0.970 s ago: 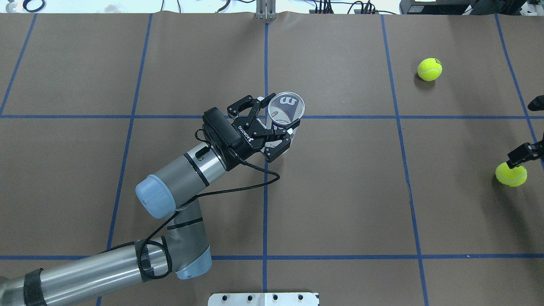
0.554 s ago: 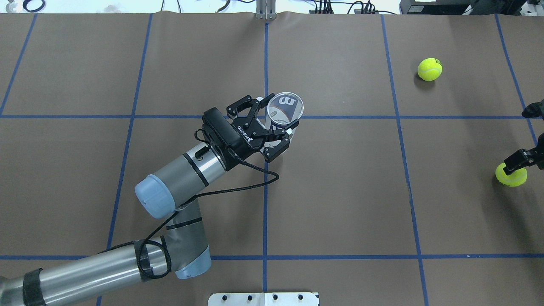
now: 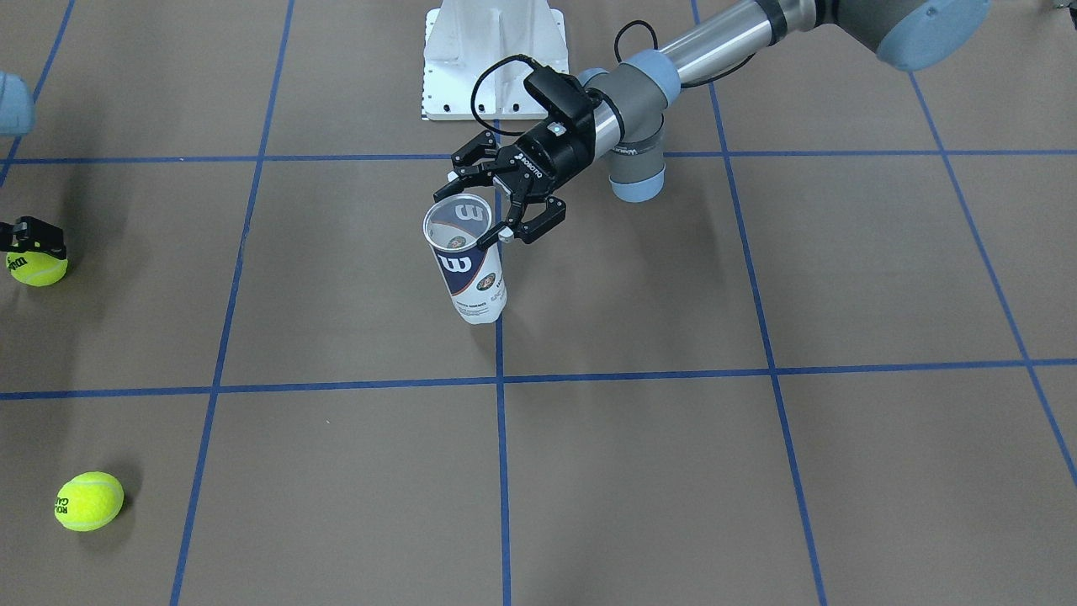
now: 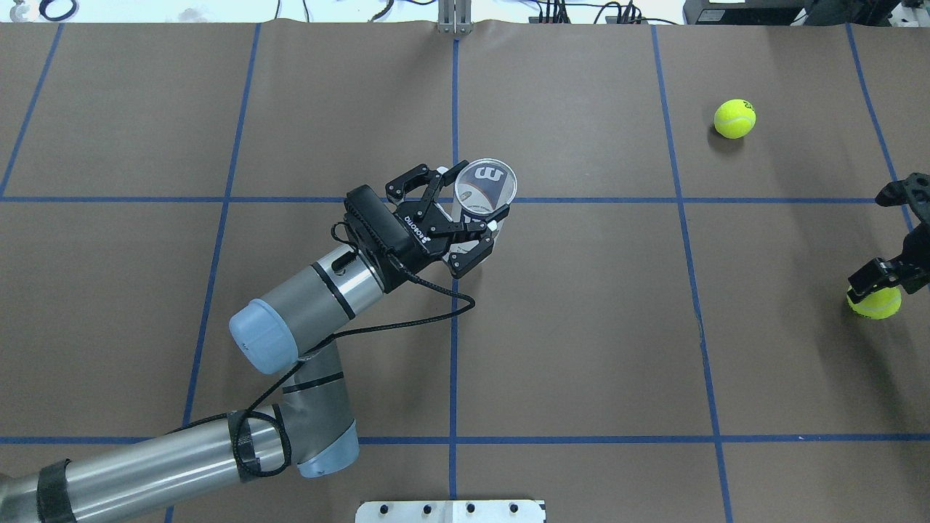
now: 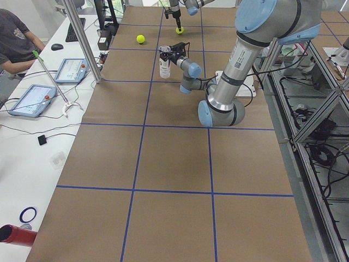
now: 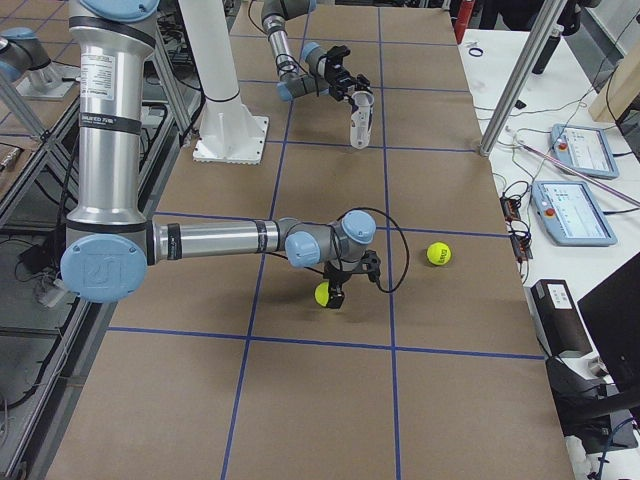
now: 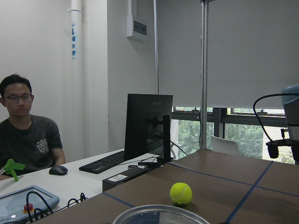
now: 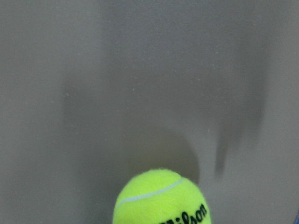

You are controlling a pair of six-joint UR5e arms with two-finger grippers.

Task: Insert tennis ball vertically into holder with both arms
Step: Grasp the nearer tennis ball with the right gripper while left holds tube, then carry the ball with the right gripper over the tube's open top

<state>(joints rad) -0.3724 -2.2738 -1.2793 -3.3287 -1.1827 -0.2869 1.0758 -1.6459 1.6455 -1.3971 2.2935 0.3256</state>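
Observation:
The holder [image 4: 485, 186], a clear Wilson can with a navy and white label, stands upright near the table's middle; it also shows in the front view [image 3: 472, 283]. My left gripper [image 4: 472, 199] is shut on the holder just under its silver rim. A tennis ball [image 4: 876, 303] lies at the table's right edge and shows in the right wrist view [image 8: 161, 198]. My right gripper [image 4: 880, 236] is open right above it, one fingertip [image 4: 869, 277] over the ball. A second tennis ball [image 4: 734, 118] lies at the far right.
The white base plate [image 4: 450, 511] sits at the near edge between the arms. Blue tape lines grid the brown table. In the left wrist view an operator [image 7: 25, 135], a monitor [image 7: 147, 123] and a keyboard sit beyond the table's far edge.
My right gripper has come further into the overhead view from the right edge, over its ball. My left gripper and the holder have shifted very slightly to the left.

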